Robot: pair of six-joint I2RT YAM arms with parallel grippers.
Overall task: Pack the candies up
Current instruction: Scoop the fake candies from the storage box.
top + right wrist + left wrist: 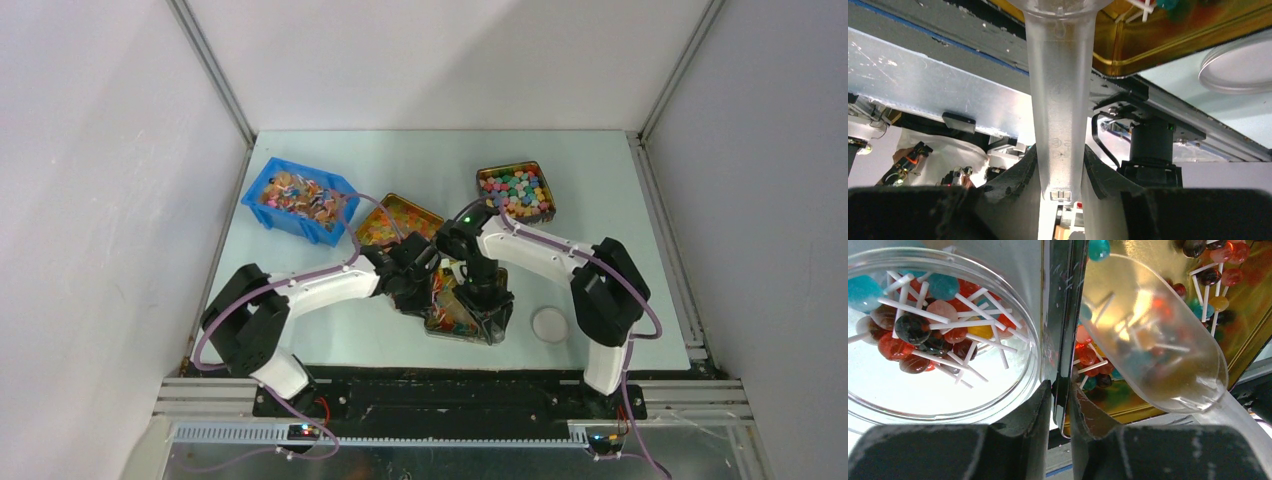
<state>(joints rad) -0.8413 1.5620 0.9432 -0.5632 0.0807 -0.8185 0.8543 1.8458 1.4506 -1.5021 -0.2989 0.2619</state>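
You were in the scooping step. Your right pincer (1060, 170) was clenched on the handle of the clear scoop (1158, 340), whose bowl lay tipped over the gold tin (1255, 295) with a few sweets showing through its wall. Your left pincer (1060, 405) was clamped on a thin upright wall running straight between the tin and the clear round dish (948, 407). It looked to be the tin's own side, though the view was too close to be sure. The candies (913, 327) sat in three places: a small heap in the dish, just left of that wall, a load in the scoop, and the rest loose on the tin's floor. By my judgement the packing was only partly done, with the dish well short of full. The next move called for you to lift the scoop over the wall and tip it into the dish without snagging sticks on the rim, with the left arm letting go. Counted, there were two arms, one scoop, one dish, one round lid (549, 324) on the counter (330, 330) near the right arm, and one blue bin (290, 225). There were three tins: the gold one, a second tin (437, 214) of orange sweets, and a third tin (548, 190) of pastel ones. The candies were too many and too tangled to count, though roughly a dozen heads showed in the dish.
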